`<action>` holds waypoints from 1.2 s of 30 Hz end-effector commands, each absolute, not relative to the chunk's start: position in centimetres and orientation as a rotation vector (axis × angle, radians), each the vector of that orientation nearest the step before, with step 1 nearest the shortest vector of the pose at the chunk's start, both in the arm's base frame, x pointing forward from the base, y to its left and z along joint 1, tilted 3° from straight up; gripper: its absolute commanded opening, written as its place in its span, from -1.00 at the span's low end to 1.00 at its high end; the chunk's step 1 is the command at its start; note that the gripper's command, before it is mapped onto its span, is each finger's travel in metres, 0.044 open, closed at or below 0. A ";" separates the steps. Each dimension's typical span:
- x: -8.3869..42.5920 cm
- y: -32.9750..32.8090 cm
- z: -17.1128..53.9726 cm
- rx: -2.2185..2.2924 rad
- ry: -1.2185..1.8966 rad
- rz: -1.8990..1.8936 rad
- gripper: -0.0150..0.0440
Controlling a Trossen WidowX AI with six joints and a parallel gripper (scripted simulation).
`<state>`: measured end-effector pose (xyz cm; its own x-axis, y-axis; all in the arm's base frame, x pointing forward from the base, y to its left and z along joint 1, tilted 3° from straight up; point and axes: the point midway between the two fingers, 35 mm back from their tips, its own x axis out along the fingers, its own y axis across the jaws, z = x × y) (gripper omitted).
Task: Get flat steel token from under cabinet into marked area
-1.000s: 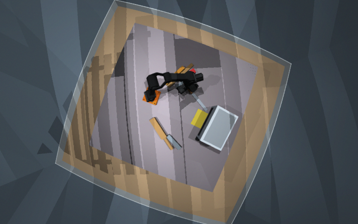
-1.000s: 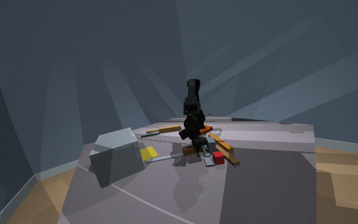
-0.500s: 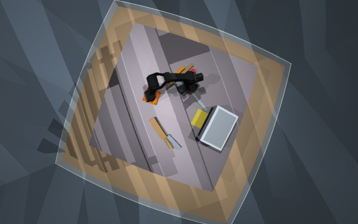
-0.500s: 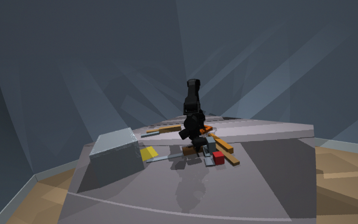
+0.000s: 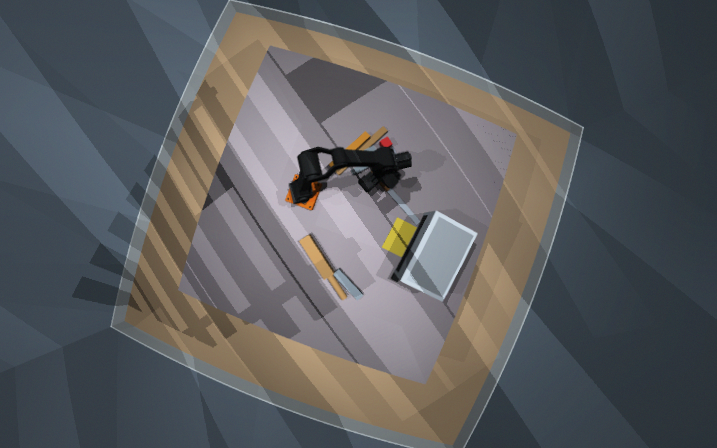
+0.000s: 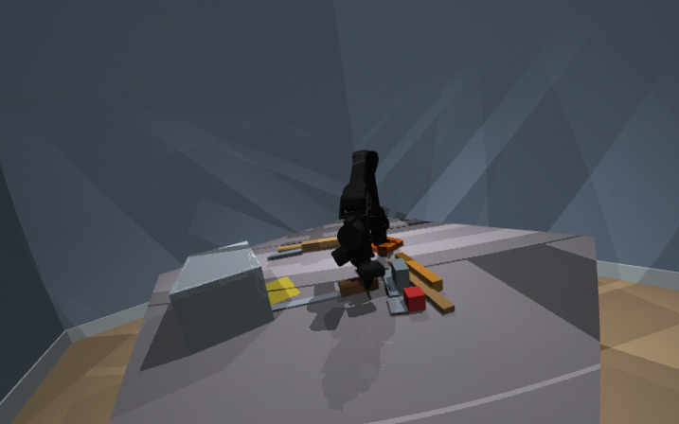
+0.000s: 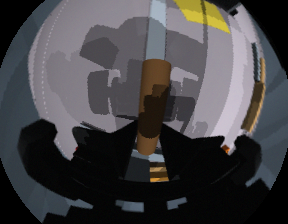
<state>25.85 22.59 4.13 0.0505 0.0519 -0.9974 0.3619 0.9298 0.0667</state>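
Observation:
My gripper (image 5: 381,186) (image 6: 369,285) (image 7: 148,123) is shut on the brown handle (image 6: 349,288) (image 7: 156,80) of a long tool, low at the table. The tool's thin grey blade (image 5: 402,207) (image 6: 307,301) (image 7: 156,35) points from the handle to the near corner of the cabinet. The grey cabinet (image 5: 441,253) (image 6: 225,315) stands on the table; whether the blade's tip is under it cannot be told. The yellow marked area (image 5: 398,236) (image 6: 282,290) (image 7: 207,15) lies in front of the cabinet, beside the blade. No token shows; the space under the cabinet is hidden.
A red cube (image 5: 386,142) (image 6: 414,299), a grey block (image 6: 399,273), an orange bar (image 6: 426,274) and a brown bar (image 6: 443,304) lie close beside the gripper. A wooden-coloured piece (image 5: 316,256) (image 6: 320,244) and a grey flat piece (image 5: 348,283) (image 6: 284,255) lie on the other side of the table.

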 end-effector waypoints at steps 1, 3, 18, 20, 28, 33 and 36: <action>26.7 22.4 4.2 0.334 1.514 -0.235 -0.49; 27.0 22.2 4.2 0.333 1.514 -0.234 -0.49; 29.5 21.3 4.3 0.329 1.513 -0.231 -0.49; 29.8 21.2 4.3 0.329 1.512 -0.231 -0.49; 31.0 20.8 4.4 0.328 1.512 -0.230 -0.49; 31.7 20.6 4.4 0.328 1.511 -0.230 -0.49; 32.1 20.4 4.4 0.328 1.511 -0.230 -0.49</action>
